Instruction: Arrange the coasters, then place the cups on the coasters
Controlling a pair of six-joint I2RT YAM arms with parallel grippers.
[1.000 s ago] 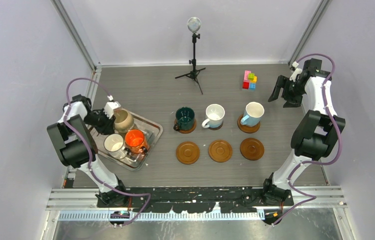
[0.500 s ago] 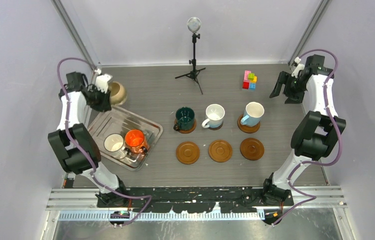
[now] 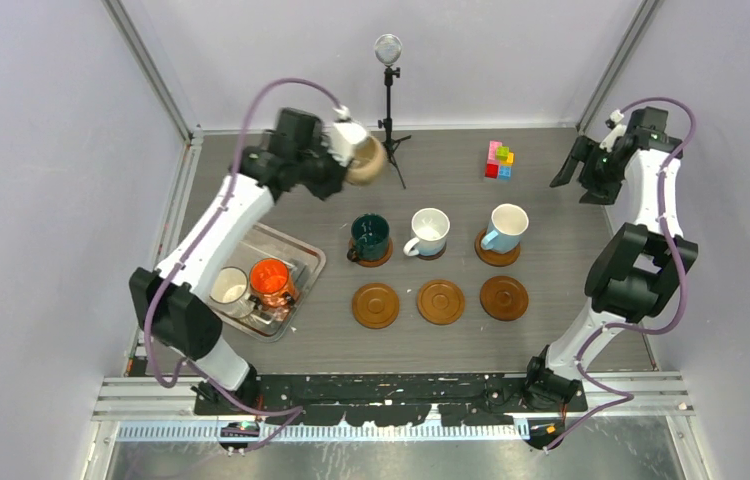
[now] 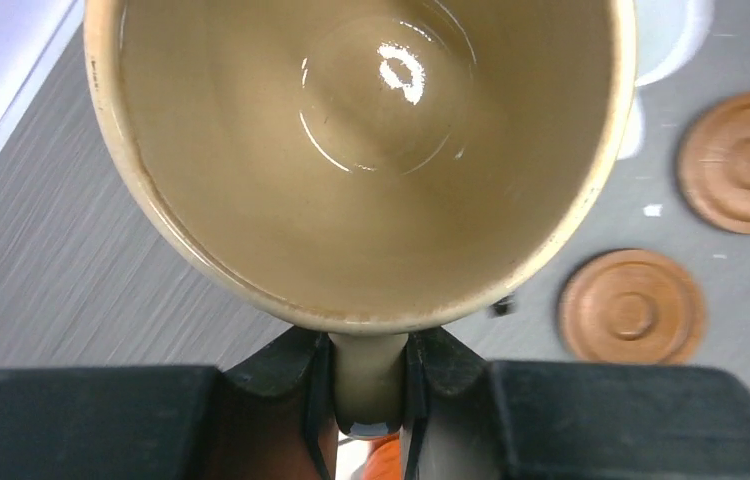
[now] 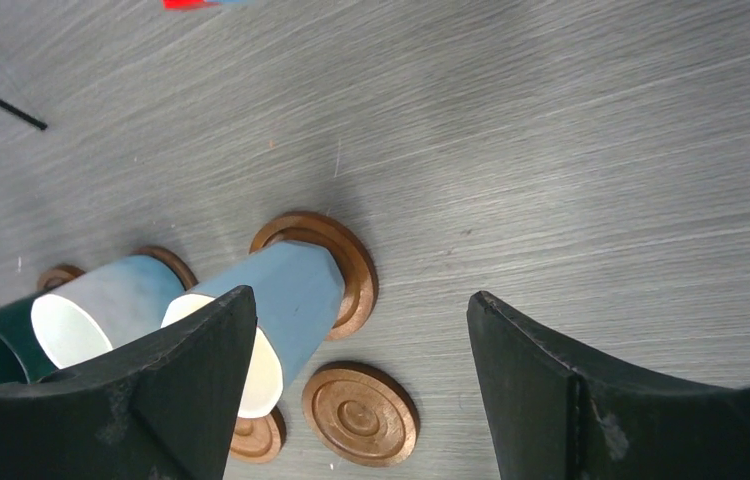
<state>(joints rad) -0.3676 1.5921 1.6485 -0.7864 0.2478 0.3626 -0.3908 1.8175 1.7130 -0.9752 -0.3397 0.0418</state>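
Note:
My left gripper is shut on the handle of the beige cup, holding it in the air above the far middle of the table. In the left wrist view the cup fills the frame, its handle pinched between the jaws of my left gripper. The dark green cup, white cup and light blue cup stand on the back row of coasters. Three front coasters are bare. My right gripper hangs open at the far right, with nothing in it.
A silver tray at the left holds the orange cup and the white dark-rimmed cup. A microphone on a tripod stands at the back, just right of the held cup. Coloured blocks lie at the far right.
My left arm lifted the beige cup off the tray, swung it to the far left, then right to beside the tripod. The right gripper drifted slightly back and right.

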